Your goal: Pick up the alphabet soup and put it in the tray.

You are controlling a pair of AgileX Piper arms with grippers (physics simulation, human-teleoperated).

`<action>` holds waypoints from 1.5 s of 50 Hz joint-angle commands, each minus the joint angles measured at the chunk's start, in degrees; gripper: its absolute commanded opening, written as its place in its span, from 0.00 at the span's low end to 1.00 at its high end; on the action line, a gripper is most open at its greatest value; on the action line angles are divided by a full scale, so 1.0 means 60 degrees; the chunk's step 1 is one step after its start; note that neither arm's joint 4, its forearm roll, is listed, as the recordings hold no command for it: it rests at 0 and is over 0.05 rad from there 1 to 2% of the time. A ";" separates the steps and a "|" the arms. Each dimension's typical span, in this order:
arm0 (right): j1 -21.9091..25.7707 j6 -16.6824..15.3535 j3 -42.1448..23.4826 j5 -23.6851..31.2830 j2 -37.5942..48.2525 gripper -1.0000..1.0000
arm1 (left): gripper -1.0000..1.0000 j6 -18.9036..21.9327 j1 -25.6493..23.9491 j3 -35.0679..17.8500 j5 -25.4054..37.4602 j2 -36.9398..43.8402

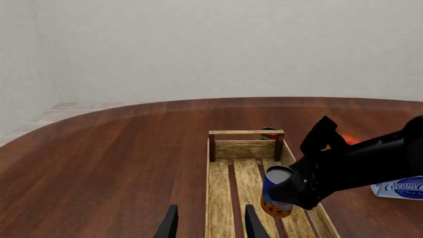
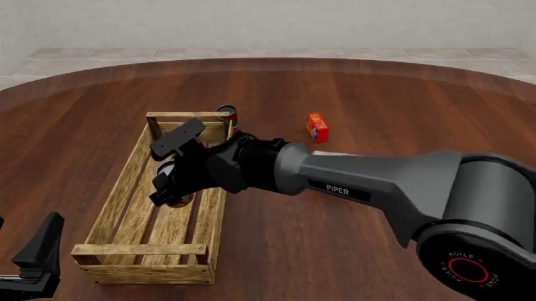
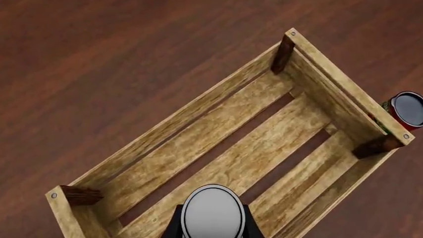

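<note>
The alphabet soup (image 1: 275, 193), a blue-labelled can with a pale silver top (image 3: 213, 212), is held by my right gripper (image 1: 292, 192), which is shut on its sides. The can sits tilted, low over the slats inside the tray (image 1: 222, 198), towards its near half. I cannot tell whether it touches the bottom. In the front view my right arm covers most of the can (image 2: 172, 199) over the tray (image 2: 125, 182). My left gripper (image 1: 211, 225) stands open and empty near the tray's close end, at the table's front left (image 2: 37, 251).
A red-labelled, dark-topped can (image 2: 227, 113) stands just outside the tray's far end, also in the right wrist view (image 3: 406, 110). A small orange box (image 2: 317, 126) lies farther right. A white cream cheese box (image 1: 399, 188) rests right of the tray.
</note>
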 commanded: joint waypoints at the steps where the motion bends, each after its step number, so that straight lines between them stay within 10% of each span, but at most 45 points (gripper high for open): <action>1: -0.0037 0.0237 -0.0115 -0.0093 0.0143 0.00 | 1.00 0.0000 0.0000 0.0000 0.0000 0.0000; 45: -0.0162 0.0299 -0.0346 -0.0142 0.0730 0.00 | 1.00 -0.0001 0.0001 0.0000 0.0001 0.0001; 46: -0.0171 0.0313 -0.0353 -0.0126 0.0741 1.00 | 1.00 0.0001 0.0000 0.0000 0.0000 0.0000; 75: -0.0177 0.0216 -0.0134 -0.0080 0.0276 1.00 | 1.00 -0.0002 0.0001 0.0000 0.0000 0.0000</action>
